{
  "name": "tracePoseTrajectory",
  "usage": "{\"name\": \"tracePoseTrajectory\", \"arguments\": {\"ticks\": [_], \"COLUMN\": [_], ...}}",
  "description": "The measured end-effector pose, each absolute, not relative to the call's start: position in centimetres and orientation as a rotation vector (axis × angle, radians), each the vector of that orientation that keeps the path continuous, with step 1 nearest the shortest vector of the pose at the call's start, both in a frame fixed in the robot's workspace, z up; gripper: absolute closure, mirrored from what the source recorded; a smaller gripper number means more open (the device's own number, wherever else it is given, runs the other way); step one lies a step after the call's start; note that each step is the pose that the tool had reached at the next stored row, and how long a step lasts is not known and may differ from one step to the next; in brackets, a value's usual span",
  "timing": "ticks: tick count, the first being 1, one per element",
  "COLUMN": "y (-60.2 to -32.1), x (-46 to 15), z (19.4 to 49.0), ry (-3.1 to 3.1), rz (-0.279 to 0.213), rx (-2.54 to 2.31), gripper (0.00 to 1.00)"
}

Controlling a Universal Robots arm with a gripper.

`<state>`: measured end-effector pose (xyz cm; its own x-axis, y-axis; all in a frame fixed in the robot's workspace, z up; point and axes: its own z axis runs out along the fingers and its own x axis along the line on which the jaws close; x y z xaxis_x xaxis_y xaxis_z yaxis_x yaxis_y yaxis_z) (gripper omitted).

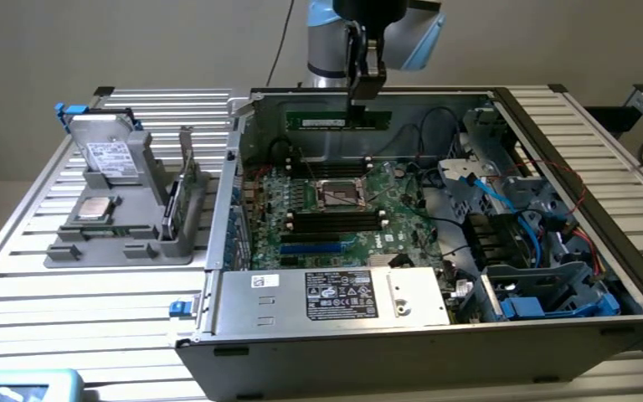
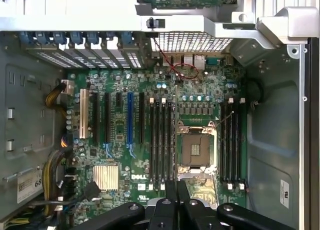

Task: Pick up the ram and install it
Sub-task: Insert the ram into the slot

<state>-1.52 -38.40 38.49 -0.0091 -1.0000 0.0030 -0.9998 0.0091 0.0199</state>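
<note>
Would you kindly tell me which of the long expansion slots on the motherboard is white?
The end slot of the row, farthest from the CPU socket; the rest are black or blue.

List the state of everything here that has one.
gripper: shut on the ram.
the ram: held level above the motherboard, not seated.
computer case: open, side panel off.
memory slots: empty.
CPU socket: bare, no cooler.
</note>
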Motion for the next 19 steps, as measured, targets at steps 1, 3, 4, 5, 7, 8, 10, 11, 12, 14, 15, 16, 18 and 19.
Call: {"name": "tracePoseTrajectory", "arguments": {"ticks": [1, 3, 4, 5, 7, 8, 10, 11, 12, 14, 15, 16, 18, 19], "y": [-38.4, -38.4, -38.4, -38.4, -38.4, -38.4, -38.4, -38.3, -38.3, -38.3, -38.3, -38.3, -38.3, -38.3], "x": [-1.5, -1.5, -1.5, -1.5, -1.5, -1.5, -1.5, -1.5, -1.5, -1.5, -1.5, -1.5, -1.5, -1.5], "z": [38.4, 38.4, 38.3, 38.3, 38.2, 38.2, 38.1, 38.0, 37.9, 37.5, 37.4, 37.2, 36.8, 36.6], "ry": [-2.220, -2.220, -2.220, -2.219, -2.218, -2.216, -2.216, -2.218, -2.219, -2.222, -2.224, -2.226, -2.230, -2.232], "rz": [-0.019, -0.018, -0.018, -0.016, -0.003, 0.007, 0.019, 0.020, 0.020, 0.021, 0.021, 0.021, 0.021, 0.021], "rx": [2.200, 2.200, 2.199, 2.199, 2.192, 2.186, 2.178, 2.177, 2.175, 2.173, 2.171, 2.169, 2.165, 2.162], "gripper": [0.88, 0.88, 0.88, 0.88, 0.88, 0.88, 0.88, 0.88, 0.88, 0.88, 0.88, 0.88, 0.88, 0.88]}}
